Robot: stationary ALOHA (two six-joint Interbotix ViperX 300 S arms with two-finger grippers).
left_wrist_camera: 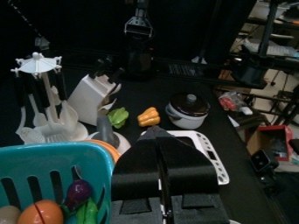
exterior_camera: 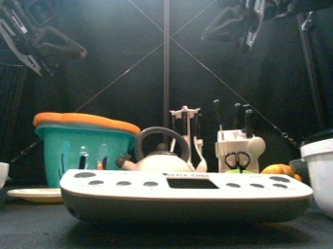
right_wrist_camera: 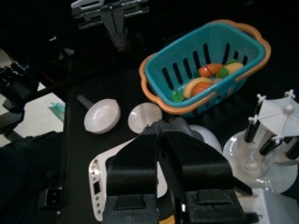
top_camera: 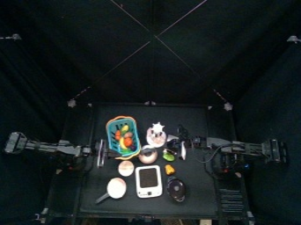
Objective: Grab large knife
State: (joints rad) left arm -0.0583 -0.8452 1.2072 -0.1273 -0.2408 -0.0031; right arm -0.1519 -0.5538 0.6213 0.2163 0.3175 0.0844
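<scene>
The knife block stands near the back of the table, right of the middle, with dark knife handles sticking up. The right gripper hangs up high, its jaws pressed almost together and holding nothing. The left gripper is also pressed together, near the teal basket
</scene>
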